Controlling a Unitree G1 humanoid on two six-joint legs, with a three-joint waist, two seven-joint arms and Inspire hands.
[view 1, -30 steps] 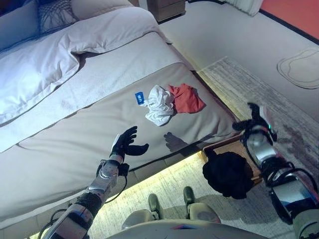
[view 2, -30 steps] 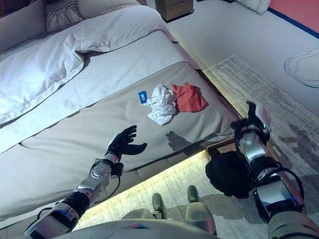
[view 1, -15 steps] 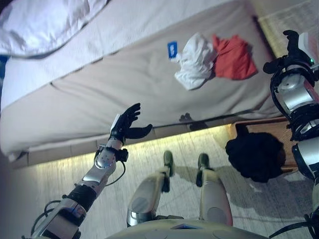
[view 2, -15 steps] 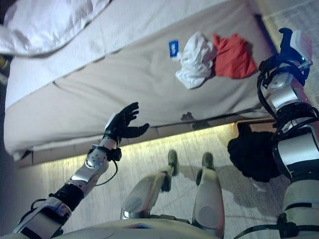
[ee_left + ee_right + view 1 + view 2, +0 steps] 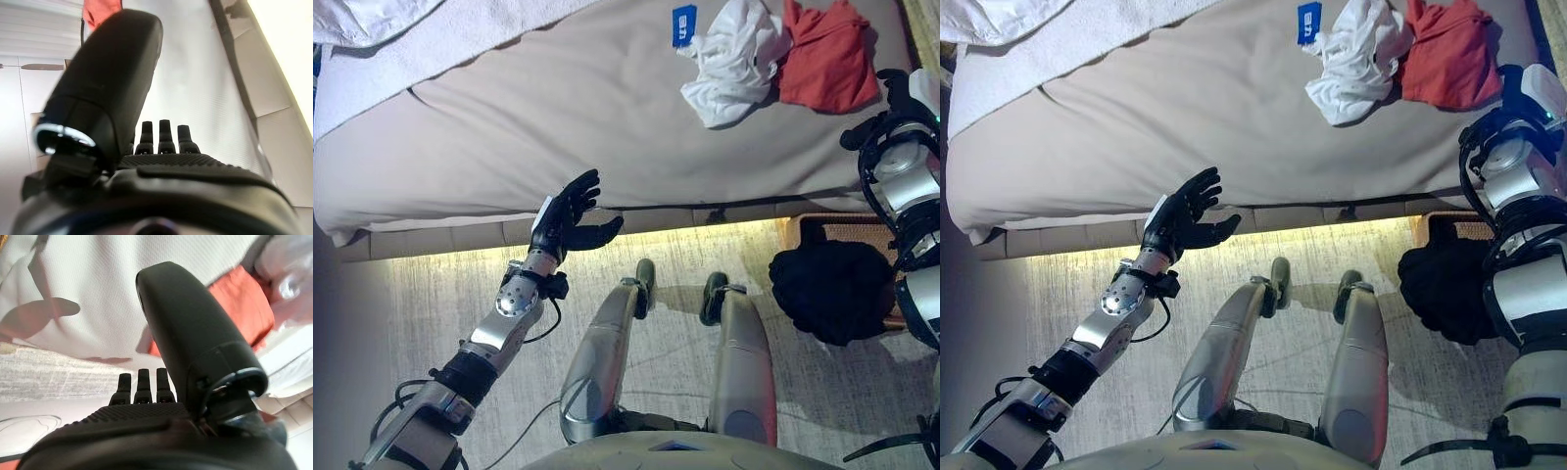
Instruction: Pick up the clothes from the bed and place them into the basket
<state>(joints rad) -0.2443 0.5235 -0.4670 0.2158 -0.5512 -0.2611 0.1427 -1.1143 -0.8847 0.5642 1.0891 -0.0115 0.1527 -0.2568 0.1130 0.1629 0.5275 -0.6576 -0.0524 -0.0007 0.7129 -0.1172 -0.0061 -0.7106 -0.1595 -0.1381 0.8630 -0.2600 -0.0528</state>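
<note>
A white garment (image 5: 734, 59) and a red garment (image 5: 827, 54) lie crumpled side by side on the beige bed (image 5: 558, 108), near its front right corner. A small blue tag (image 5: 684, 24) lies next to the white one. My right hand (image 5: 901, 98) is open and empty, just right of the red garment, which shows past its fingers in the right wrist view (image 5: 244, 308). My left hand (image 5: 566, 215) is open and empty, raised at the bed's front edge, far left of the clothes. A brown basket (image 5: 800, 227) on the floor holds black clothing (image 5: 832, 289).
White bedding (image 5: 372, 49) lies along the far left of the bed. A lit strip (image 5: 460, 250) runs under the bed's front edge. A pale rug (image 5: 431, 323) covers the floor between bed and basket.
The camera has tilted down, so the whole picture shifted and the bed sits higher. My right hand has come a little closer to the red garment. Both hands stay open.
</note>
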